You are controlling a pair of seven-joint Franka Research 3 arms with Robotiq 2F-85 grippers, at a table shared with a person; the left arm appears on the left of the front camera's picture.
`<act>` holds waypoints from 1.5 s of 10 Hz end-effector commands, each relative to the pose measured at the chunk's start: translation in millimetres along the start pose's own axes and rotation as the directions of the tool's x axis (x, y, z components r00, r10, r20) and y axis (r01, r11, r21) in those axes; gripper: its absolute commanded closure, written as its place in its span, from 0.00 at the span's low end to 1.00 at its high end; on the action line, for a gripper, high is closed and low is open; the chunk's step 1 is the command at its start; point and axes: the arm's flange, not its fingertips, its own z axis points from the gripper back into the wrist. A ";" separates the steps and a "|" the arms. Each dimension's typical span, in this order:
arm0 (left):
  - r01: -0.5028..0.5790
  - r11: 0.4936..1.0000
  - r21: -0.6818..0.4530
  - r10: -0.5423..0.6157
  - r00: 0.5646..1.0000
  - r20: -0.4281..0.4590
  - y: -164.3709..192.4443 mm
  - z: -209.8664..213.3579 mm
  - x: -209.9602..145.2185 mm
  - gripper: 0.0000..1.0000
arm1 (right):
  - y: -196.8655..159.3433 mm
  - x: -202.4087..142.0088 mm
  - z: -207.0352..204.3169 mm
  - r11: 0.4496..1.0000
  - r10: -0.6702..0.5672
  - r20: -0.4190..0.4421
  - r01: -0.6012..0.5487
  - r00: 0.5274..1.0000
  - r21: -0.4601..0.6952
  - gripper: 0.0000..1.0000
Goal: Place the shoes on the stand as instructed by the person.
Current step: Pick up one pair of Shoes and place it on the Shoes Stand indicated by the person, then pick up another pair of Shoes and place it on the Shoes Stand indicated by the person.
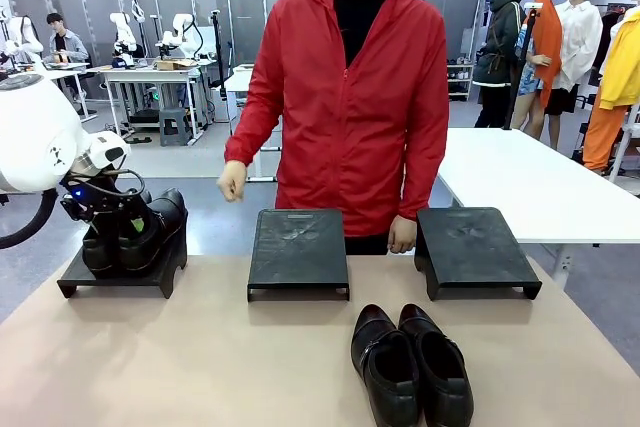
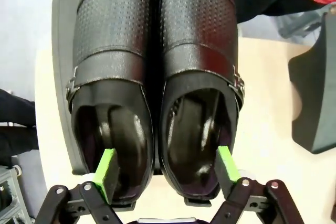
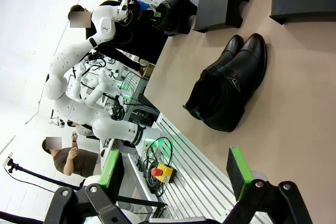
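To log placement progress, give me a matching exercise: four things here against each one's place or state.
Things:
1 far pair of shoes
2 near pair of shoes
3 left gripper
4 right gripper

States:
a on the tabletop
b open, reaching into both shoes
c on the left stand
d open, holding nothing

Pairs: 1-c; 2-a; 3-b; 4-d

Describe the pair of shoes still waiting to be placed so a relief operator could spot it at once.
On the tan table, three black stands line the far side. Near the robot's edge, in front of the gap between the middle stand and right stand, sits a glossy black pair of shoes. Unlike the other pair on the left stand, it rests on bare tabletop.
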 end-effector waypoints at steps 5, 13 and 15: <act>0.000 1.000 0.000 0.000 1.000 0.000 0.0 0.0 0.0 0.03 | 1.6 0.6 1.3 1.000 0.006 0.006 -0.006 1.000 0.012 0.00; 0.008 0.998 -0.055 -0.010 1.000 -0.030 6.3 31.6 -9.7 0.03 | 1.6 0.6 1.3 1.000 0.006 0.006 -0.006 1.000 0.012 0.00; -0.011 0.972 -0.234 -0.004 0.998 -0.061 37.6 91.3 -45.5 0.03 | 1.6 0.6 1.3 1.000 0.006 0.006 -0.006 1.000 0.012 0.00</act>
